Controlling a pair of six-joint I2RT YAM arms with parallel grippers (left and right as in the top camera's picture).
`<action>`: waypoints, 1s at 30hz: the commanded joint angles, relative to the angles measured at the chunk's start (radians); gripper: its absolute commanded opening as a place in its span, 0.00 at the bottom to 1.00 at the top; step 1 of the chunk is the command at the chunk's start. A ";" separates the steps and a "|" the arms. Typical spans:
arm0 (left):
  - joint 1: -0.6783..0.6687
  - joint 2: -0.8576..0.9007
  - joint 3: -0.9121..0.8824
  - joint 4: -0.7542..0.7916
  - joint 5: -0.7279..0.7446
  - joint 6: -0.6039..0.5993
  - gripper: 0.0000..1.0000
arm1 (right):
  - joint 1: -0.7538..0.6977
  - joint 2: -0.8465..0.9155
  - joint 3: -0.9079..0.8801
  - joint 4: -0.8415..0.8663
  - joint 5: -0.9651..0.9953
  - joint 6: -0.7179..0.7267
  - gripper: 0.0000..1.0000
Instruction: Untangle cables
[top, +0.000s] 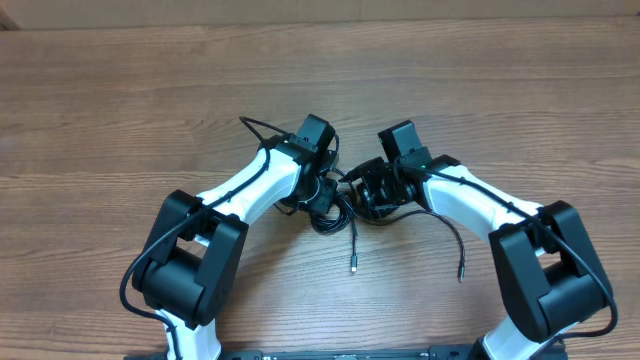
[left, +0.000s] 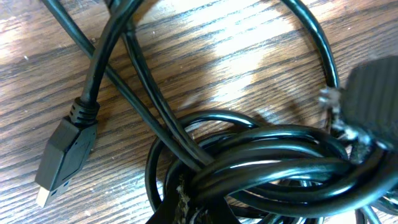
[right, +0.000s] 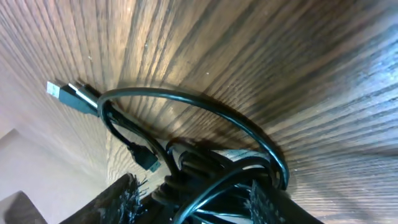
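The cables (top: 335, 212) are thin black cords knotted in a bundle at the table's middle, between my two grippers. Two loose ends trail toward the front, each with a small plug (top: 353, 268) (top: 461, 275). My left gripper (top: 322, 192) is shut on the bundle (left: 267, 162); its fingers (left: 186, 208) pinch the coils from below, and a flat USB plug (left: 62, 155) lies to the left. My right gripper (top: 375, 195) has the coils (right: 205, 180) between its two open fingers (right: 196, 202); a loop arcs over them, and two plugs (right: 62, 92) (right: 146, 158) lie beyond.
The wooden table (top: 120, 120) spreads all round the bundle. Both white arms (top: 240, 190) (top: 480, 205) reach in from the front edge. Thicker black wires run along the arms. The right gripper's body (left: 373, 99) shows blurred at the left wrist view's right edge.
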 joint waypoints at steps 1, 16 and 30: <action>-0.015 -0.013 0.000 0.006 0.010 -0.021 0.04 | 0.018 -0.001 0.003 0.011 0.000 0.059 0.53; -0.015 -0.013 -0.012 0.020 0.008 -0.021 0.04 | 0.019 -0.001 0.003 0.063 0.038 0.072 0.35; 0.068 -0.014 -0.012 -0.090 -0.212 -0.093 0.04 | -0.039 -0.001 0.003 -0.024 0.062 -0.149 0.04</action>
